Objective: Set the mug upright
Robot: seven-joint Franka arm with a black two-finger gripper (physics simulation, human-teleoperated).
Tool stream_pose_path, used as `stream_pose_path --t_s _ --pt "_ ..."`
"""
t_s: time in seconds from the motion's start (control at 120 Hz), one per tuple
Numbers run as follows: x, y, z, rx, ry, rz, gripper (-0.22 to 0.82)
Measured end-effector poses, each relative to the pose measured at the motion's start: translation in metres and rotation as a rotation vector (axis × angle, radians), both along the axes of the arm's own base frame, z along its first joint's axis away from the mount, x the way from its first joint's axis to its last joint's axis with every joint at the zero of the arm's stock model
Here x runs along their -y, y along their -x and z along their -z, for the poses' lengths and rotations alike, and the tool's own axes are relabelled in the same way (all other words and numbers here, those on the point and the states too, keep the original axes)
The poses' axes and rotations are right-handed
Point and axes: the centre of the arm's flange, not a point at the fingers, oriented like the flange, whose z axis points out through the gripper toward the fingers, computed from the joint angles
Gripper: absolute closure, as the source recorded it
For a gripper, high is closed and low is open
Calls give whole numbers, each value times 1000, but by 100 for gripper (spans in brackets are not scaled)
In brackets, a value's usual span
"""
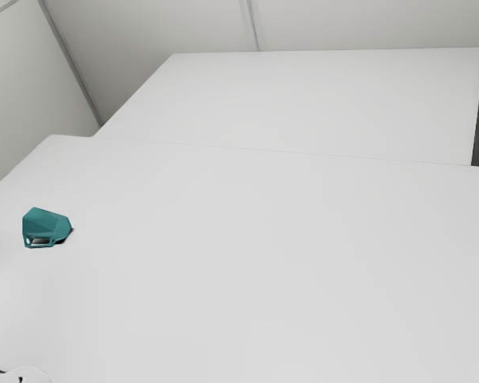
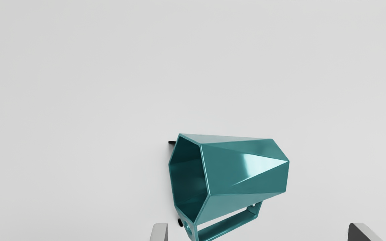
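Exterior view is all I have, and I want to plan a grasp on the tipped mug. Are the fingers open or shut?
Observer: Open: the fingers stand wide apart, and neither touches the mug.

Operator: How does the mug lie relative to them?

Observer: Across the gap: its mouth is toward one finger's side, its base toward the other's.

Operator: Can you see into it?

Observer: Partly. The inside is dark teal, and I see nothing in the part that shows.
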Motion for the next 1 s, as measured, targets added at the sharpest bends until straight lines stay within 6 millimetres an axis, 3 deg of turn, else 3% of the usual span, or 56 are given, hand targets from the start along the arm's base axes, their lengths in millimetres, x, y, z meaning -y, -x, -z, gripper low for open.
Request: stream_pose_path --t_s 0.4,1.0 --pt "-16 21 57 -24 182 -112 2" --pt "-20 28 111 30 353 -142 2"
